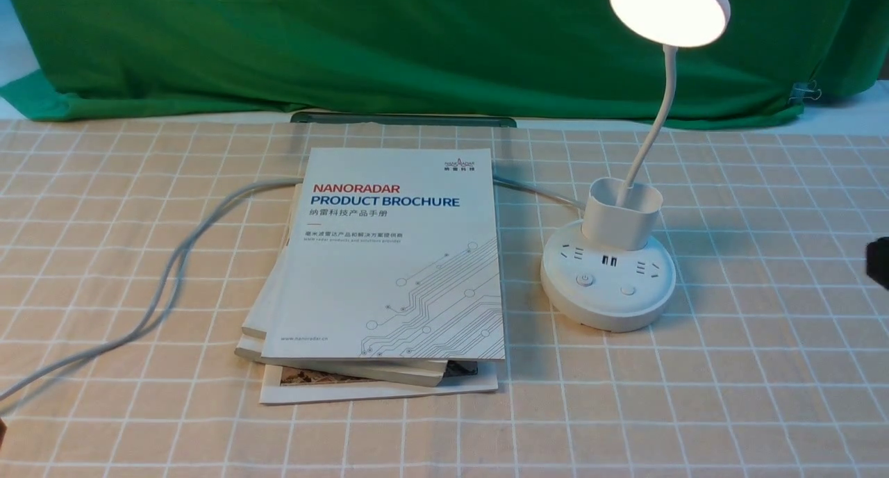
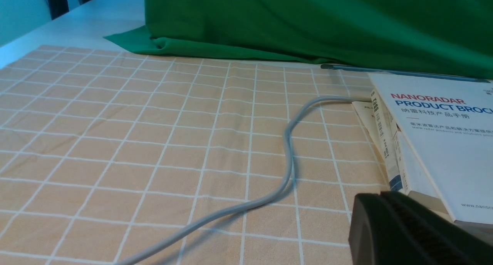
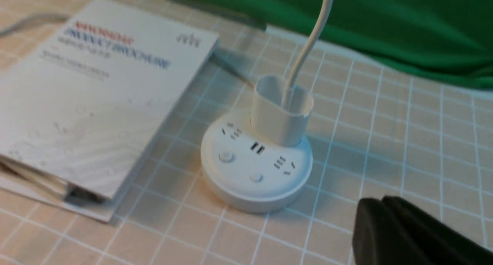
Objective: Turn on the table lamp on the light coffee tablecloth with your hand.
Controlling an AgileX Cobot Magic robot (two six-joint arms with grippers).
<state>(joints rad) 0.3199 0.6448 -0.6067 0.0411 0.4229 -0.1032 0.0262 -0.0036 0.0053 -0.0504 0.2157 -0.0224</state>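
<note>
The white table lamp [image 1: 608, 283] stands on the light coffee tablecloth [image 1: 764, 394], right of centre. Its disc head [image 1: 670, 9] glows bright at the top of the gooseneck. Two round buttons [image 1: 585, 280] sit on the front of the base. My right gripper [image 1: 878, 262] shows only as a dark tip at the right edge, apart from the lamp. In the right wrist view its jaws [image 3: 383, 201] are pressed together with nothing between them, a short way off the lamp base [image 3: 256, 168]. My left gripper [image 2: 379, 195] is shut and empty beside the books.
A stack of brochures [image 1: 396, 256] lies left of the lamp. A grey cable [image 1: 173, 269] runs from under the stack toward the front left edge. A green backdrop cloth [image 1: 347, 40] hangs along the back.
</note>
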